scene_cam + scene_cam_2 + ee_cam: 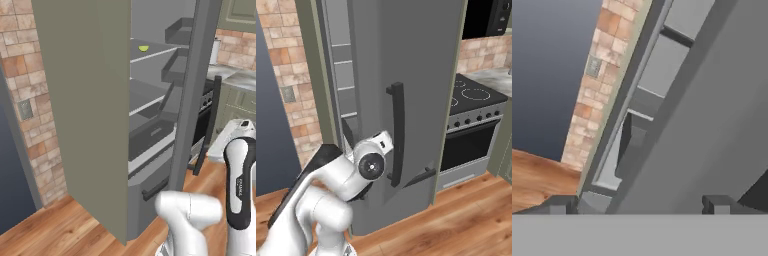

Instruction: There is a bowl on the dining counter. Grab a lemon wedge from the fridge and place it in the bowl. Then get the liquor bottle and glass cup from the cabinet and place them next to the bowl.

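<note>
The tall grey fridge [150,120] stands open, and its grey shelves and drawer show in the left base view. The small yellow-green lemon wedge [143,48] lies on an upper shelf. The fridge door [421,90] with its dark bar handle [398,132] is swung out towards me. My gripper [639,206] is open, its fingertips [562,205] wide apart with nothing between them. It faces the door's edge and the gap into the fridge. My wrist [371,162] hangs just left of the handle. The bowl, dining counter, liquor bottle and glass cup are out of view.
An olive-green side panel [85,100] flanks the fridge on the left, with a brick wall [25,75] beyond it. A stove with a dark oven front [473,125] stands to the right of the door. The floor [55,227] is wood.
</note>
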{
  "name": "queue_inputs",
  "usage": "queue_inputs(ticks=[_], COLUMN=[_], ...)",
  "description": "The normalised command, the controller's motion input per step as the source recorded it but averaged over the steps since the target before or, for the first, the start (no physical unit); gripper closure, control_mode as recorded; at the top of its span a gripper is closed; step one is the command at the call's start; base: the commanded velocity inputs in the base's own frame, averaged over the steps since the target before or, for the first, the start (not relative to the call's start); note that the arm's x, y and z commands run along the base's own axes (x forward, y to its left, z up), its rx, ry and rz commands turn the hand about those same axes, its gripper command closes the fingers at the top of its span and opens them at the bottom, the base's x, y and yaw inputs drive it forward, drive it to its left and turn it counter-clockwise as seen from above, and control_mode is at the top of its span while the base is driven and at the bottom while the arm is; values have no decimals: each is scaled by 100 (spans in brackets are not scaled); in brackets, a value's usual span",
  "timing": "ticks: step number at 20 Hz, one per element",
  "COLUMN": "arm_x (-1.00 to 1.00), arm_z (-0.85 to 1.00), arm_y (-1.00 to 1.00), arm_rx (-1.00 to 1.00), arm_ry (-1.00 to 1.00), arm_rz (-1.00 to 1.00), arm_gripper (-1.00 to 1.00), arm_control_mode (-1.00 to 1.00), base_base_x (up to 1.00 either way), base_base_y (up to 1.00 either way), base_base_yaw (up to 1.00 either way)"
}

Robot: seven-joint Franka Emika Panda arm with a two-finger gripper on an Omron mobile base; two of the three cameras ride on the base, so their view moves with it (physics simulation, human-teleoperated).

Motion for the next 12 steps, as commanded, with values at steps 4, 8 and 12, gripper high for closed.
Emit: queue_inputs(ticks=[4, 8, 12], arm_x=[9, 19, 26], arm_z=[7, 18, 28], arm_y=[93, 77, 51], arm_rx=[-54, -51, -51], arm_ry=[17, 19, 18], arm_rz=[-3, -2, 0], arm_gripper=[-100, -100, -100], arm_control_mode=[-100, -100, -100], base_base_x=[0, 0, 0], base_base_y=[0, 0, 0], base_base_yaw=[0, 0, 0])
